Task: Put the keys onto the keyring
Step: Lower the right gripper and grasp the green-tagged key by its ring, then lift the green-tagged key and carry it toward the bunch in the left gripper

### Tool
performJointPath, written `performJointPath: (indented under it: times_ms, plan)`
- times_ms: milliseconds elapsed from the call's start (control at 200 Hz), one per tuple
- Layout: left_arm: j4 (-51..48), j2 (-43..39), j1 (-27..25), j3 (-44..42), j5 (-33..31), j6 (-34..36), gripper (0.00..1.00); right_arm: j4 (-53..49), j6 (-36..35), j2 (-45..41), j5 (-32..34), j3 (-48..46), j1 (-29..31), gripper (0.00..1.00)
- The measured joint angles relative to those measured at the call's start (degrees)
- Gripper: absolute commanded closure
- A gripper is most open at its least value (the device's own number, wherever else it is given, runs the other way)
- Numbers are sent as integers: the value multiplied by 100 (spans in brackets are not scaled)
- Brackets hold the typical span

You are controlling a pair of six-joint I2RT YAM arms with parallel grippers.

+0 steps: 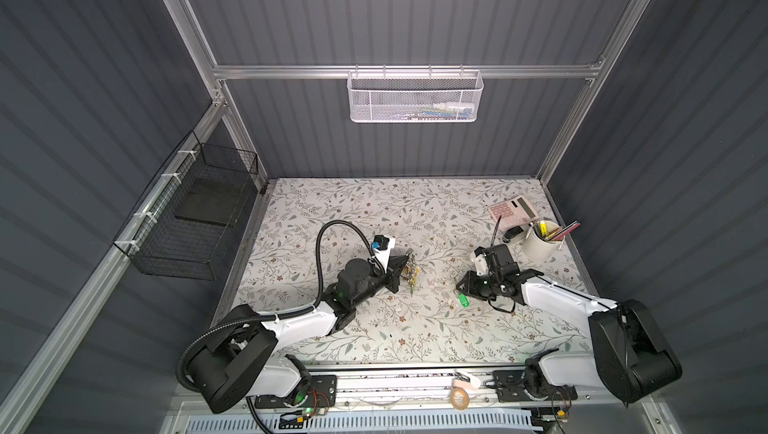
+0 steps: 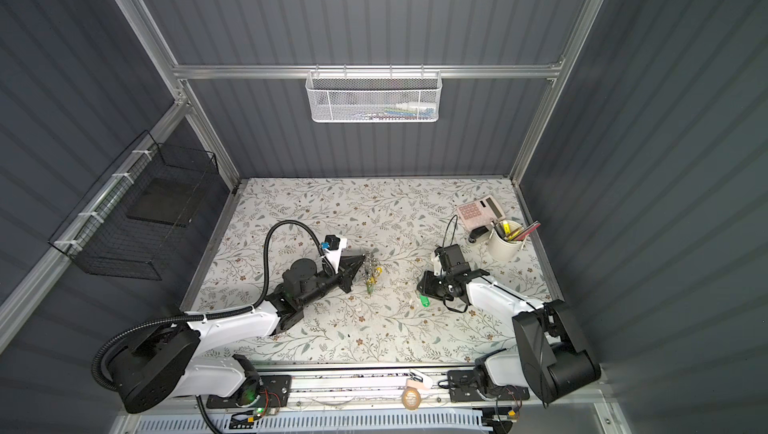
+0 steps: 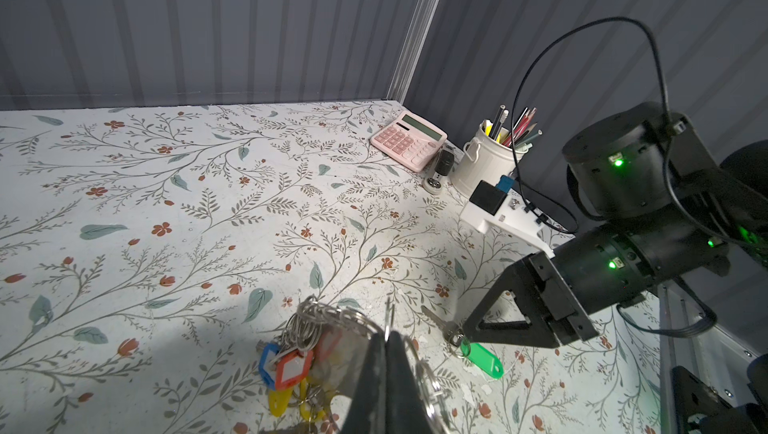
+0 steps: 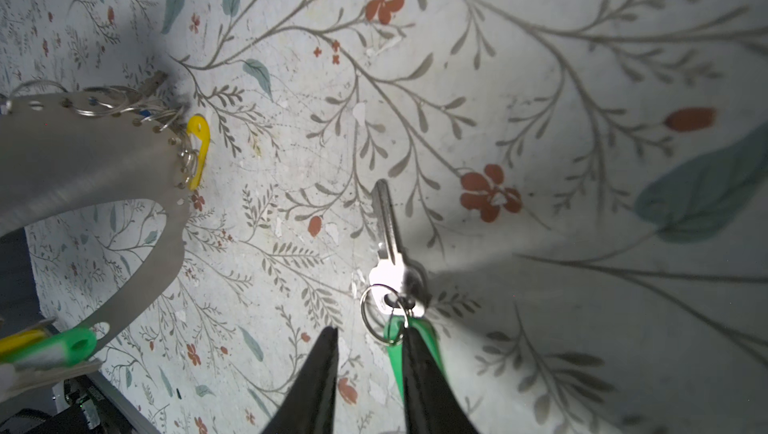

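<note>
Now the left gripper [image 3: 388, 338] pinches the keyring [image 4: 83, 162]; the right gripper [image 4: 368, 330] gapes over the keys [image 4: 392, 274].

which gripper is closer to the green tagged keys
Right. The right gripper hangs over the green-tagged keys, one finger over their tag. The left gripper is farther off, shut on the keyring.

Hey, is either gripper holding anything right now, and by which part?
The left gripper pinches the keyring by its flat grey band. The right gripper holds nothing yet; its jaws stand apart at the keys.
</note>
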Motion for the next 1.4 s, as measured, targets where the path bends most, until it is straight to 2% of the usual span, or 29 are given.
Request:
performJointPath:
  times_ms: [340, 550, 1091, 1401]
  plan:
    - [13, 0, 2, 0, 0, -7, 100, -2, -4, 122, 87, 0, 31, 86]
    - [15, 0, 0, 0, 2, -31, 100, -2, -9, 122, 199, 0, 79, 78]
    - [20, 7, 0, 0, 2, -63, 100, -118, -24, 122, 535, 0, 372, 82]
    - [22, 7, 0, 0, 2, -68, 100, -175, -24, 109, 837, 2, 544, 95]
